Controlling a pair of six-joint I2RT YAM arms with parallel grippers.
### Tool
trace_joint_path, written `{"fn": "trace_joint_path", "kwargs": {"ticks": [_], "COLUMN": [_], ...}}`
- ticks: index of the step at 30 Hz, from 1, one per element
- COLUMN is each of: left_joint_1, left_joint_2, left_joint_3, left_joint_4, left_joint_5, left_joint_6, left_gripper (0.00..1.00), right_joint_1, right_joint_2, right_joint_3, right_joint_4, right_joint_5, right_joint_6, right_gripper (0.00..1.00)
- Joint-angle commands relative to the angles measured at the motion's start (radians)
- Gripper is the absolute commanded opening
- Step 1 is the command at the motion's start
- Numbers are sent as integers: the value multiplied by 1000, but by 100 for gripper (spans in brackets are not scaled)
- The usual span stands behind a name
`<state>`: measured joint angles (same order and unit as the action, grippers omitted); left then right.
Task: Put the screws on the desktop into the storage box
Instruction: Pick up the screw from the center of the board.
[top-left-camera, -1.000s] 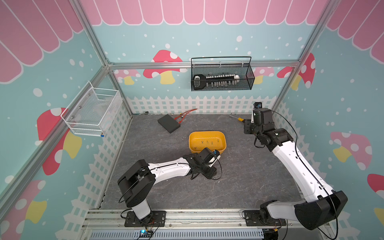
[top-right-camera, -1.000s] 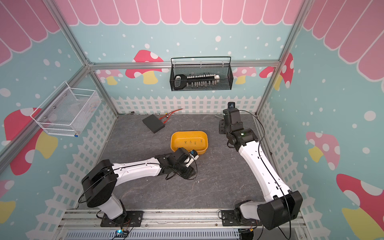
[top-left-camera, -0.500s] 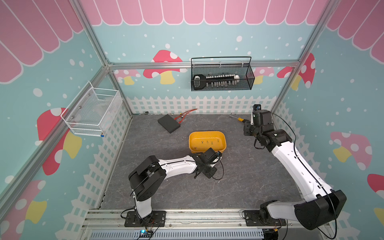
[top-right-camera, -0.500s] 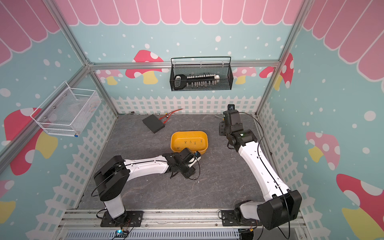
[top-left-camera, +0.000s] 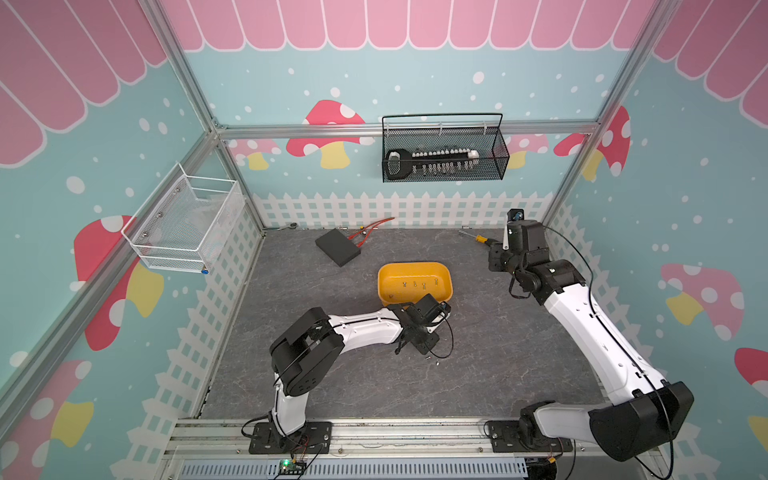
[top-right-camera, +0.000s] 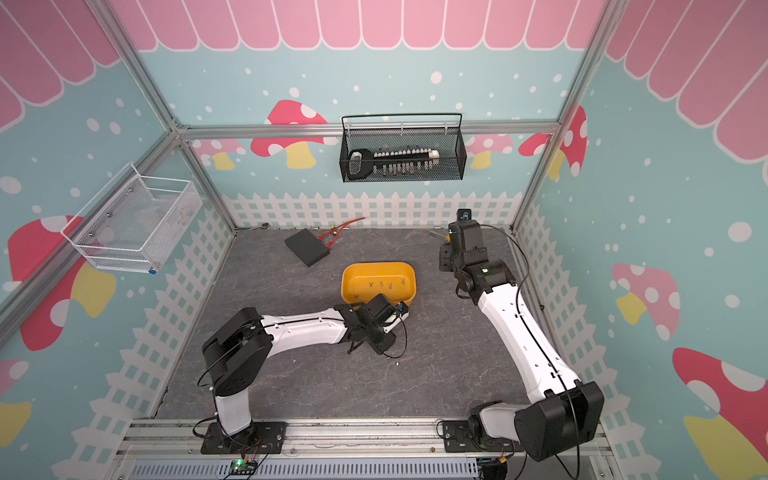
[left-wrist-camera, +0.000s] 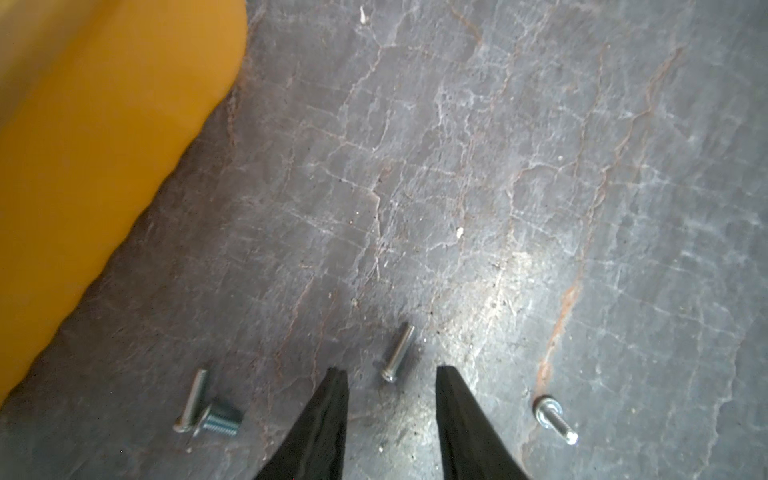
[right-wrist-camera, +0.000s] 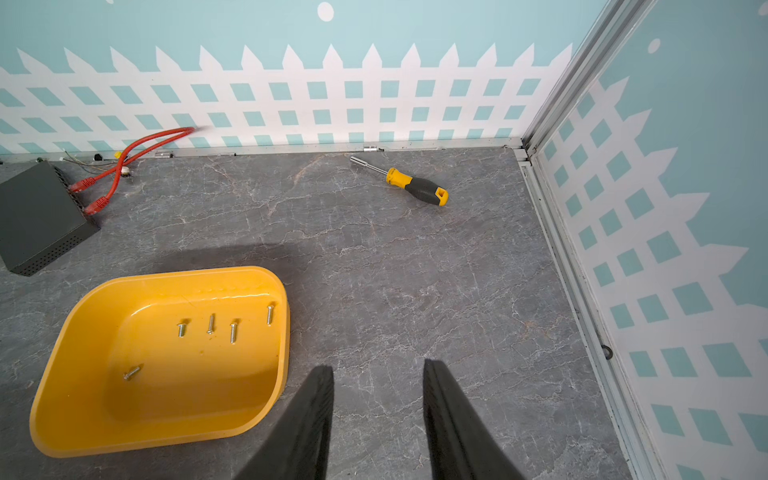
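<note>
A: As the list runs from the near edge outward, what is entry one?

B: Entry one: left pincer (left-wrist-camera: 391, 369), tips spread, low over the tabletop (left-wrist-camera: 540, 166). It straddles the head end of one loose screw (left-wrist-camera: 399, 353) without touching it. It is placed so, I judge, to close on that shank next.

A: Other stock lying loose beside it?

B: Entry two: three more screws on the tabletop. A crossed pair (left-wrist-camera: 216, 422) lie touching each other to one side, and a single (left-wrist-camera: 555, 419) lies to the other. All are outside the box.

A: And the receptacle?

B: Entry three: storage box (right-wrist-camera: 145, 436), yellow, open-topped, just beyond the left pincer. Contents: five screws (right-wrist-camera: 233, 331) flat on its floor, four in a loose row and one (right-wrist-camera: 132, 372) apart. Its nearness likely keeps each carry short.

A: The other arm?

B: Entry four: right pincer (right-wrist-camera: 378, 365), tips spread, nothing between them, above bare tabletop beside the box. It probably stands clear so the left has room.

A: Farther back?

B: Entry five: screwdriver (right-wrist-camera: 417, 191), yellow-and-black handle, near the back fence. Also a dark flat unit (right-wrist-camera: 37, 216) with red cables (right-wrist-camera: 137, 149). Entry six, on the walls: black wire basket (top-left-camera: 492, 158) holding a bit set (top-left-camera: 432, 160), and white wire basket (top-left-camera: 183, 226). None belong to this job.
</note>
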<state>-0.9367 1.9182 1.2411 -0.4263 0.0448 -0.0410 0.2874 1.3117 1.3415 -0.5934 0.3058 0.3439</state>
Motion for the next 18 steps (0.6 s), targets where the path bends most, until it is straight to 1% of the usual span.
{"fn": "trace_joint_path", "kwargs": {"ticks": [1,8,18], "left_joint_1": [-19,-25,-34], "left_joint_2": [31,43,65], "left_joint_3": [18,15,11], "left_joint_4": [-7,-9,-20], "left_joint_5": [1,-27,-51], "left_joint_6": [13,15,16], "left_gripper": [38,34,20], "right_joint_1": [-10,-14,-20], "right_joint_2": [-29,-27,-34], "right_joint_3": [-17,-28,-41], "right_joint_4": [20,29,30], "right_joint_5": [-2,-14,-13], "right_joint_6": [-6,-5,-5], "right_gripper": [42,42,42]}}
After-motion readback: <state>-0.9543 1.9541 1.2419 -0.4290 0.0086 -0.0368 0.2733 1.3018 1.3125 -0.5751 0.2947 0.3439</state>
